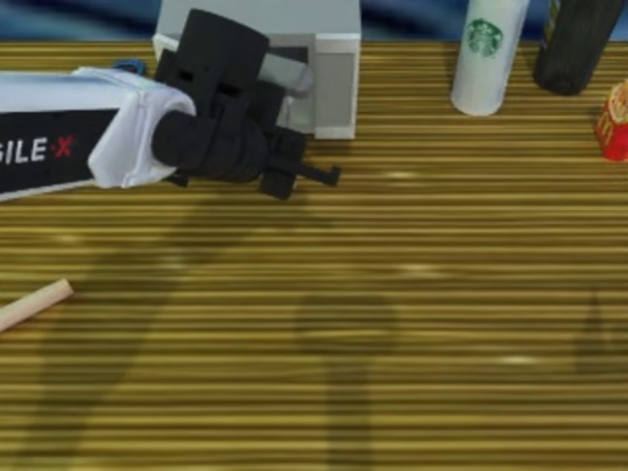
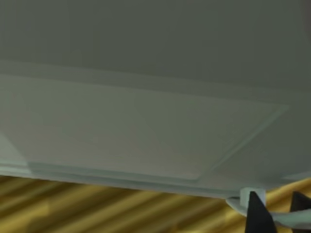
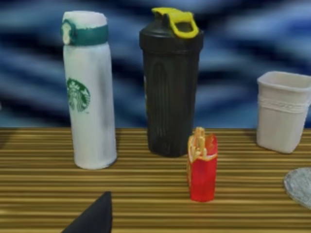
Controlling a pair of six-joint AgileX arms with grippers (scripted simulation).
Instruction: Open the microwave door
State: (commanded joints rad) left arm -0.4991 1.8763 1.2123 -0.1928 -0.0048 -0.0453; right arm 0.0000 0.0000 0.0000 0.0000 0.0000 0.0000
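Observation:
The light grey-white microwave [image 1: 294, 20] stands at the back of the table, left of centre. Its control strip [image 1: 336, 88] shows, but my left arm covers most of the microwave door in the top view. In the left wrist view the microwave door [image 2: 146, 121] fills the frame with its grey window panel. My left gripper [image 2: 274, 216] is at the door's edge, its two dark fingertips [image 2: 252, 216] close together with the pale door handle [image 1: 287, 73] between them. Of my right gripper only one dark fingertip [image 3: 97, 216] shows, over bare table at the bottom left of the right wrist view, holding nothing.
A white green-logo cup [image 1: 484, 54] and a black shaker bottle [image 1: 579, 44] stand right of the microwave, with a red fries box [image 1: 615, 123] in front of them. A white cup [image 3: 283, 111] and a grey disc [image 3: 299, 187] are farther right. A wooden stick [image 1: 34, 304] lies at the left edge.

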